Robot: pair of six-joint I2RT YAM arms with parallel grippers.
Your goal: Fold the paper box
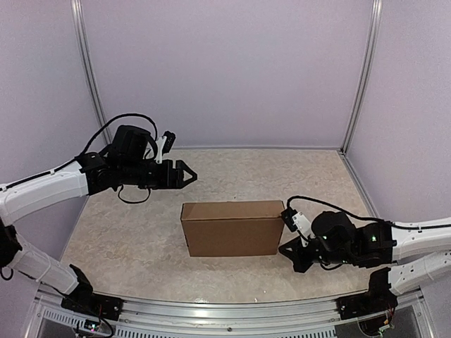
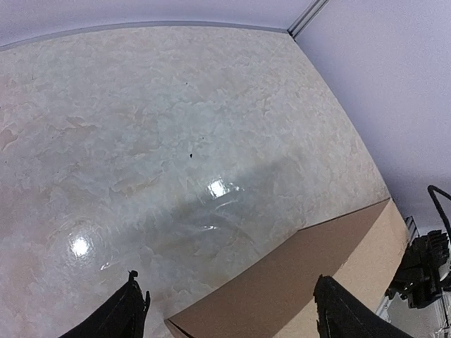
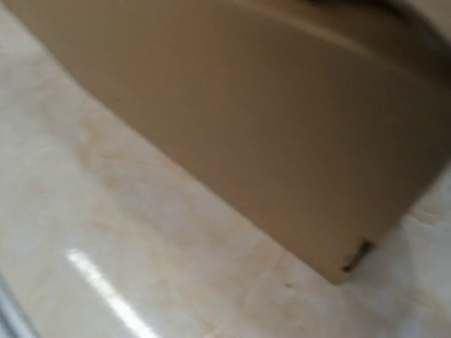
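Top external: plain paper box closed; left gripper released, right gripper clenched

Plain brown paper box, folded shut, set flat on the bench.
A closed rectangular block is seen, unmarked, with its long sides run from 9 to 3 o'clock; it is placed slightly toward 6 o'clock of the bench's middle.
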